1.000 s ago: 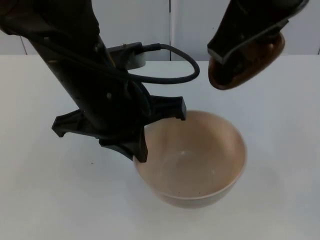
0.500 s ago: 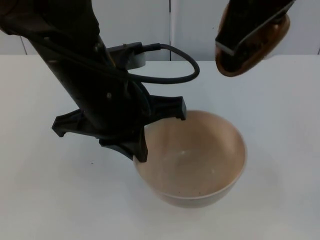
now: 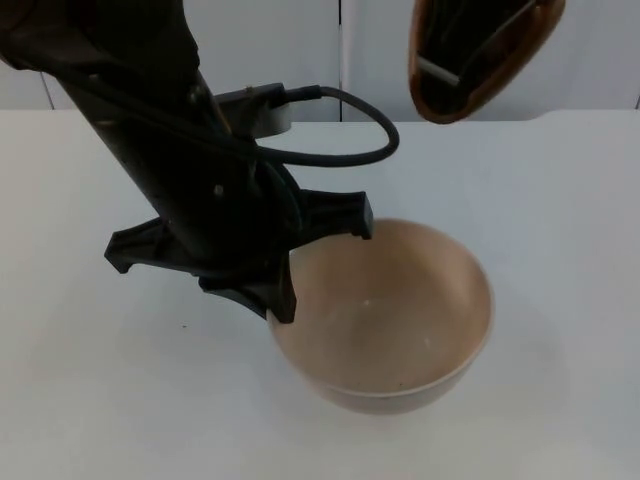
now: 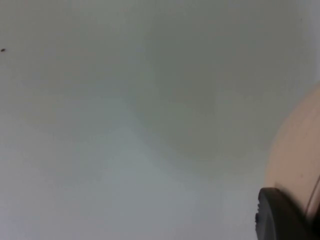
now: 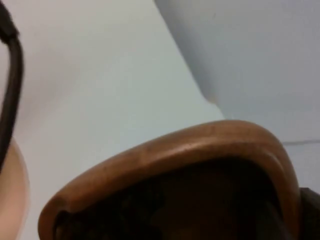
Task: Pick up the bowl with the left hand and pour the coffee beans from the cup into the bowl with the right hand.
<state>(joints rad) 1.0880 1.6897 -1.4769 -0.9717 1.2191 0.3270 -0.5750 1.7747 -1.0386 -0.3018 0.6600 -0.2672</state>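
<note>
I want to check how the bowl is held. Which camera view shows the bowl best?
The top view: the whole bowl shows, with the left pincer on its rim. The left wrist view gives a piece of its outer wall, the right wrist view a sliver beside the brown cup.

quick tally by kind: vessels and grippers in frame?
Bowl: 1, beige bowl, its rim gripped by the left gripper.
Cup: 1, brown cup, tilted, held by the right gripper up above the table.
Grippers: 2.
Total: 4.

No readable text, no labels, no brand marks, no numbers or signs on anything in view
</note>
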